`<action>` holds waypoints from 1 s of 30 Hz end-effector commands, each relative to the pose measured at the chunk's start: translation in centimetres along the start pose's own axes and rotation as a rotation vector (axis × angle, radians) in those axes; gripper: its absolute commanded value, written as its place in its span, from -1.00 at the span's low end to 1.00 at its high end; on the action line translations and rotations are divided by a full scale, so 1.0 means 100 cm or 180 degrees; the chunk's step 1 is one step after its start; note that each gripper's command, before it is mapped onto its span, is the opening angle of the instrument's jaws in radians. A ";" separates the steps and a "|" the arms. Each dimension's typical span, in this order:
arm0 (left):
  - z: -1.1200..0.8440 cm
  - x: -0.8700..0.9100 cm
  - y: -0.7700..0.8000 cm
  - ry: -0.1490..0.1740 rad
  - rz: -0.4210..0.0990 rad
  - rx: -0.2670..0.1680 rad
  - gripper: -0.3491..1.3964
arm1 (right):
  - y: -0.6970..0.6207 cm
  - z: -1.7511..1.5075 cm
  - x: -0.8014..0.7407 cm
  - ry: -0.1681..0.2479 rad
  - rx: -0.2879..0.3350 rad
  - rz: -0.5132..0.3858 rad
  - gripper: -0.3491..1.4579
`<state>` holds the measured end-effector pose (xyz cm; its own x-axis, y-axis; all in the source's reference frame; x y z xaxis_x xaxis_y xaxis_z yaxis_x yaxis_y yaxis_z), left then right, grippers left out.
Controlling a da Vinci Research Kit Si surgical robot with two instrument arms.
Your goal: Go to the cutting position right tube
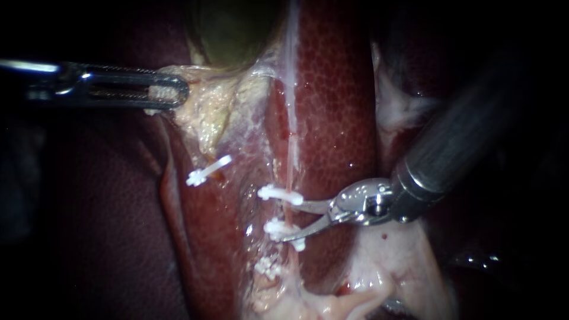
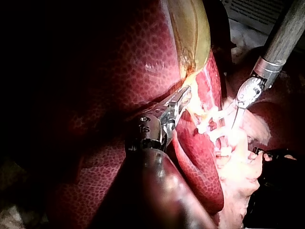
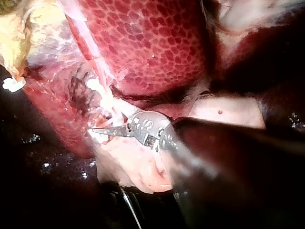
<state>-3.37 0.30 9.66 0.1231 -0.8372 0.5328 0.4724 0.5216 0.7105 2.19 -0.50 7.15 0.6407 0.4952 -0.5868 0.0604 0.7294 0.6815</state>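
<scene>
Left pincer [image 1: 172, 93] clamps pale gallbladder tissue [image 1: 207, 112]; right pincer [image 1: 291, 220], open at the thin pink tube [image 1: 291, 163] between white plastic clips [image 1: 278, 193], may nick one if it drifts.

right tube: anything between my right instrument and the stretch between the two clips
Nothing visible stands in the way. The right instrument is open right at the right tube, its tips reaching the bare stretch between the upper clip and the lower clip. The left instrument grips the gallbladder edge, well aside.
</scene>
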 end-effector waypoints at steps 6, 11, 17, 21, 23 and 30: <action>0.0001 0.0001 0.0000 -0.0001 0.0002 -0.0003 -1.00 | 0.0006 0.0011 -0.0002 0.0032 0.0079 0.0041 0.82; 0.0002 0.0001 -0.0001 -0.0002 0.0003 -0.0005 -1.00 | 0.0009 0.0018 0.0000 0.0089 0.0132 0.0071 0.82; 0.0002 0.0002 -0.0001 -0.0003 0.0003 -0.0006 -1.00 | 0.0013 0.0027 0.0008 0.0199 0.0176 0.0152 0.80; 0.0002 0.0002 -0.0001 -0.0003 0.0003 -0.0007 -1.00 | 0.0016 0.0033 0.0013 0.0253 0.0179 0.0250 0.77; 0.0002 0.0002 -0.0001 -0.0003 0.0003 -0.0007 -1.00 | 0.0017 0.0034 0.0014 0.0255 0.0173 0.0267 0.77; 0.0002 0.0002 -0.0001 -0.0003 0.0003 -0.0007 -1.00 | 0.0018 0.0036 0.0015 0.0258 0.0160 0.0308 0.71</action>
<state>-3.39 0.29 9.68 0.1227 -0.8365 0.5340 0.4740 0.5221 0.7090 2.58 -0.46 7.34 0.5811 0.6024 -0.5472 0.0392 0.6509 0.7581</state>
